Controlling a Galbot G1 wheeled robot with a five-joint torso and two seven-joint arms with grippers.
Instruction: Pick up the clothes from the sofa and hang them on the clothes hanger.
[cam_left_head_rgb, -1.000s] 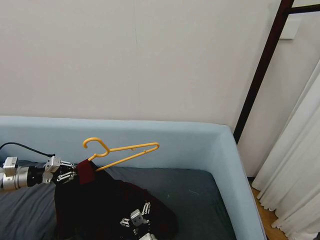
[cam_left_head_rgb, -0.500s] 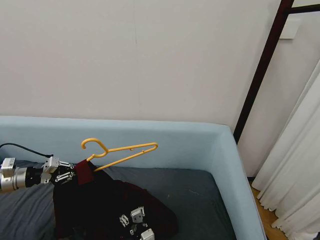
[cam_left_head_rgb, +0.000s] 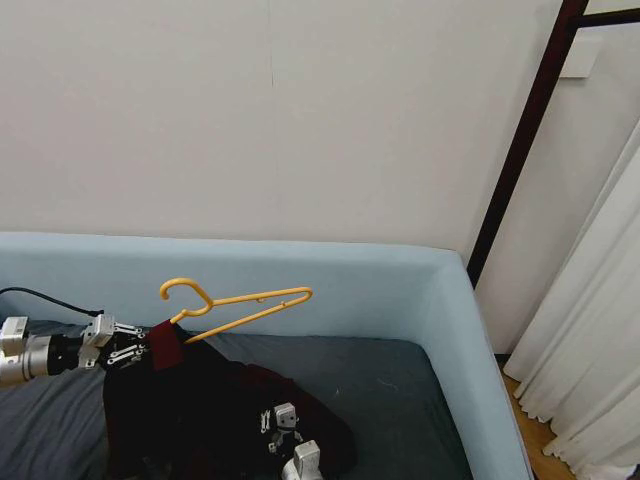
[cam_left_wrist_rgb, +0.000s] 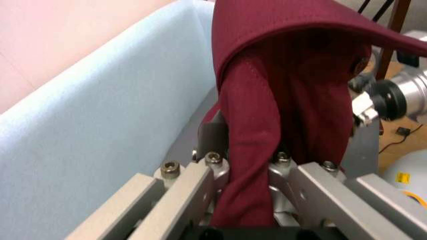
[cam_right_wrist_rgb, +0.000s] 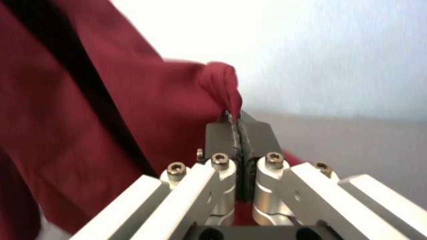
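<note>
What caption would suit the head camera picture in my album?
Over a blue sofa, left gripper and right gripper pinch a dark red garment with a yellow hanger sticking out.

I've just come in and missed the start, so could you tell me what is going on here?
The robot is handling a dark red garment over the light blue sofa with both arms. Its left gripper is clamped on a fold of the fabric beside a yellow hanger, which sticks out of the garment at a tilt, hook upward. The right gripper, lower and nearer the robot, is shut on another pinch of the same cloth. The garment is not yet hung up.
</note>
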